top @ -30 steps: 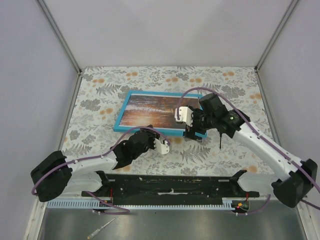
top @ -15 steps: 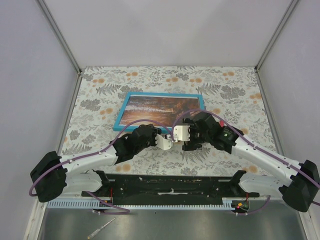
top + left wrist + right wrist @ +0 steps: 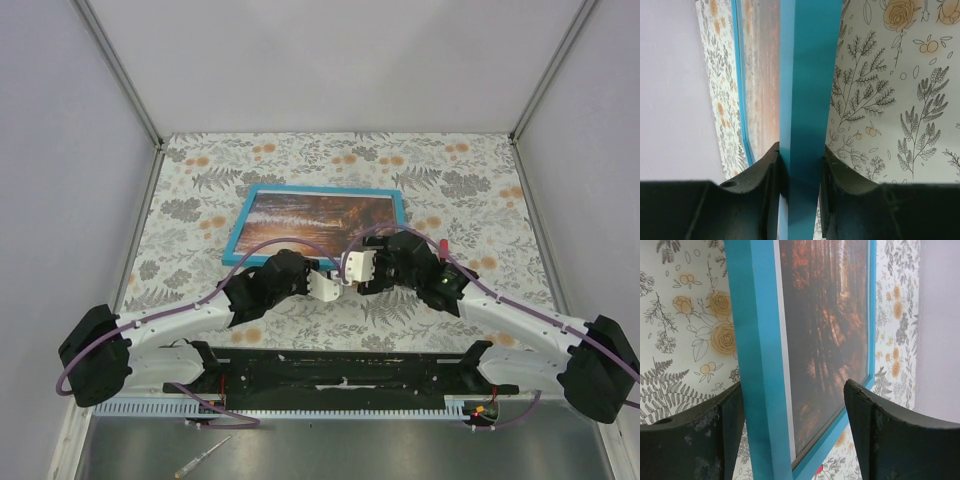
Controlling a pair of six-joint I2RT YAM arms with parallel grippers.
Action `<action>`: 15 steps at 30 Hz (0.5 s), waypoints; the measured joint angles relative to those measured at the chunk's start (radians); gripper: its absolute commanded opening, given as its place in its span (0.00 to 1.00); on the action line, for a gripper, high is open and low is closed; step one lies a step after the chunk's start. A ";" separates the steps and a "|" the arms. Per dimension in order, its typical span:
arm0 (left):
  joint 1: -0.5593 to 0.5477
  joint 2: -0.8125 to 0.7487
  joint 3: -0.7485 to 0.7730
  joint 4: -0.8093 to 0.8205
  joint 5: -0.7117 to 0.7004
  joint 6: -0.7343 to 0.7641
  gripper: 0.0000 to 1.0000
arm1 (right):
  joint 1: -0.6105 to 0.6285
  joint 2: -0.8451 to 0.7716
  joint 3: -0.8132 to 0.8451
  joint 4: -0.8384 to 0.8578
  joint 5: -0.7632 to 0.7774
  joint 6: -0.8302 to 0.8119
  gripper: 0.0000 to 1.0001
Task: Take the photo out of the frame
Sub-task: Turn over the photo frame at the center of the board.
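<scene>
The right gripper [image 3: 792, 400] has swung in from the right end of the frame [image 3: 320, 188] to straddle its near rail, jaws apart, beside the left gripper [image 3: 799, 165] clenched there (photo [image 3: 315, 212] still inside), readying a two-handed hold.

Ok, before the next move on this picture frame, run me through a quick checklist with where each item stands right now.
1. Left gripper clamped on the frame rail: ok.
2. Right gripper open around the near rail: ok.
3. Right fingers gripping something: not ok, there is a gap on the photo side.
4. Photo out of the frame: not ok, it sits inside.
5. Frame lifted off the table cover: ok at the near rail.
6. Back of the frame ready to release: cannot tell, hidden.
</scene>
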 measured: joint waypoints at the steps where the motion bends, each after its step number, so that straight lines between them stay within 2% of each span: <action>1: -0.001 0.000 0.003 -0.003 0.000 0.000 0.11 | 0.000 -0.013 -0.013 0.014 0.002 0.000 0.86; 9: -0.002 -0.004 0.092 -0.023 0.027 -0.009 0.11 | 0.000 -0.192 -0.037 0.024 -0.027 -0.001 0.91; 15: -0.002 -0.004 0.157 -0.059 0.047 -0.018 0.11 | -0.002 -0.175 -0.019 0.029 -0.035 -0.029 0.86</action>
